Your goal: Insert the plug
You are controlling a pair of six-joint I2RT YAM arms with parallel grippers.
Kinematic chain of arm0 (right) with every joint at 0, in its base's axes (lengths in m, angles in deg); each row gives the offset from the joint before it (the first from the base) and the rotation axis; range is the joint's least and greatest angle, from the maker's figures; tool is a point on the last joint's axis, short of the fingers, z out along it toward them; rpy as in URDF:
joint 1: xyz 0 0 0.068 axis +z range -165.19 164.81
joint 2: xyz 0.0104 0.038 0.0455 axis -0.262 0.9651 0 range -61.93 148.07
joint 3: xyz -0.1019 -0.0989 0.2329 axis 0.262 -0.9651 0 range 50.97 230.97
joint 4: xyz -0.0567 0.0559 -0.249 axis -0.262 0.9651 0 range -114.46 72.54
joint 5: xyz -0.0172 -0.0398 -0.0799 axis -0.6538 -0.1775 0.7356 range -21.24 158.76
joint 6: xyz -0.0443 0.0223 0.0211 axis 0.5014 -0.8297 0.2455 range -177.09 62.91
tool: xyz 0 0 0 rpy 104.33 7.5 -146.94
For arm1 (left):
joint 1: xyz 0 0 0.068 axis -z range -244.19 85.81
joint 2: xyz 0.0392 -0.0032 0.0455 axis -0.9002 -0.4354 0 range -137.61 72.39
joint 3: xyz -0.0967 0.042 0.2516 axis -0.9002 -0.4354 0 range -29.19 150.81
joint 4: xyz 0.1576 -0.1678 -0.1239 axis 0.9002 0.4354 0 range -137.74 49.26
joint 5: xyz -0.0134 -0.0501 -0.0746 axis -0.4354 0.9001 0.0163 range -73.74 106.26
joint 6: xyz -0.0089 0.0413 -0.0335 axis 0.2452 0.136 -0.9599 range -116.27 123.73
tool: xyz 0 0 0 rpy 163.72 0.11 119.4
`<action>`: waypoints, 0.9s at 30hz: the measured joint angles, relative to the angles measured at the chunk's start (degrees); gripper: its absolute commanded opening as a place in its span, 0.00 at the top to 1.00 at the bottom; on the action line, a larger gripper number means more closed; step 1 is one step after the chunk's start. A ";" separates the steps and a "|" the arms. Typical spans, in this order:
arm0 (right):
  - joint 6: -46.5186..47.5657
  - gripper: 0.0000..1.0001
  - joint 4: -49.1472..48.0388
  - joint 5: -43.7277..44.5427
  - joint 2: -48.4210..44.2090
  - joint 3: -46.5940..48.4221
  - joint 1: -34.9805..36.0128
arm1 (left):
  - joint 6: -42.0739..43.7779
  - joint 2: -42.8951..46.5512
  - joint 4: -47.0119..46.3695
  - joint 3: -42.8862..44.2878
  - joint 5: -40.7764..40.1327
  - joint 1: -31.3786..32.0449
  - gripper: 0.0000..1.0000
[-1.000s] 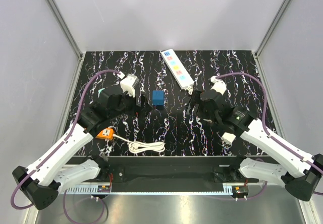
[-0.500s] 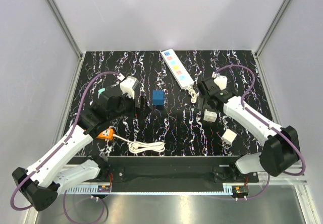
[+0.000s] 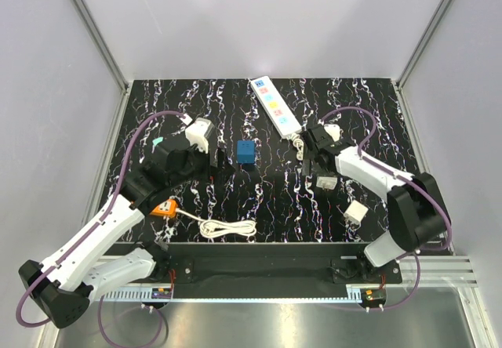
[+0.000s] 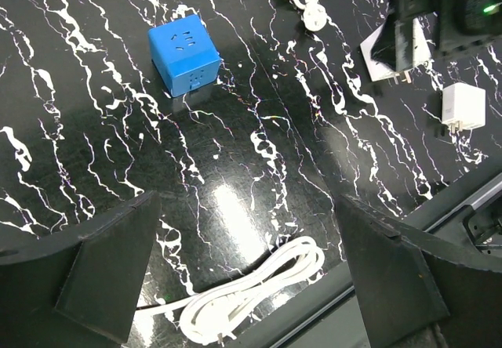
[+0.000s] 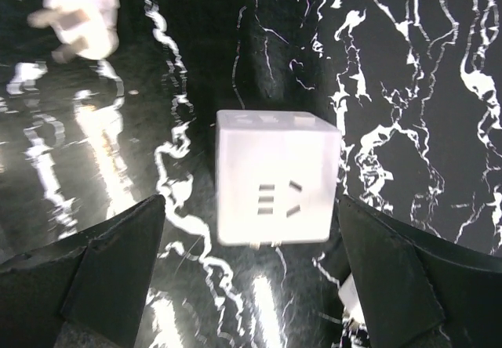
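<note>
— What is closing in the workspace?
— Pale grey wall panels (image 3: 259,19) are standing on three sides, with aluminium posts (image 3: 98,38) slanting up at the corners.
— And underneath?
— A glossy black tabletop (image 3: 259,207) with white marbling is throwing back glare (image 4: 227,207) from the lighting. A brushed metal surface (image 3: 259,324) is showing beyond its near edge.

[left arm (image 3: 94,234) and right arm (image 3: 365,169): white link shells, black joint housings and wrists. purple cable (image 3: 132,148) loops off each forearm up to the wrist. white camera block (image 3: 201,132) on left wrist. jaws matte black, wedge-shaped. green LED (image 4: 489,7) lit on right wrist housing
</note>
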 measured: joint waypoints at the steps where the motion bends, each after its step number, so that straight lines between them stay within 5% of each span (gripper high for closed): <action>1: 0.46 0.05 -0.52 -0.07 0.76 -0.28 -0.15 | -0.24 0.00 0.00 0.00 0.00 0.00 0.01; 11: -0.63 0.07 -1.97 -3.52 5.18 -0.66 -1.79 | -4.85 -4.55 0.24 0.28 6.16 -1.44 0.01; 19: 0.74 0.71 -6.93 -7.17 3.08 -4.11 -2.23 | -7.72 -5.38 0.57 0.28 14.21 -6.27 0.03; 25: 4.96 0.81 -16.13 -18.43 -13.33 -12.98 -0.61 | -9.07 -9.44 0.79 2.25 24.65 -13.53 0.07; 27: 6.78 1.00 -20.04 -22.10 -21.81 -16.20 2.73 | -9.07 -12.33 1.16 3.98 27.50 -14.56 0.11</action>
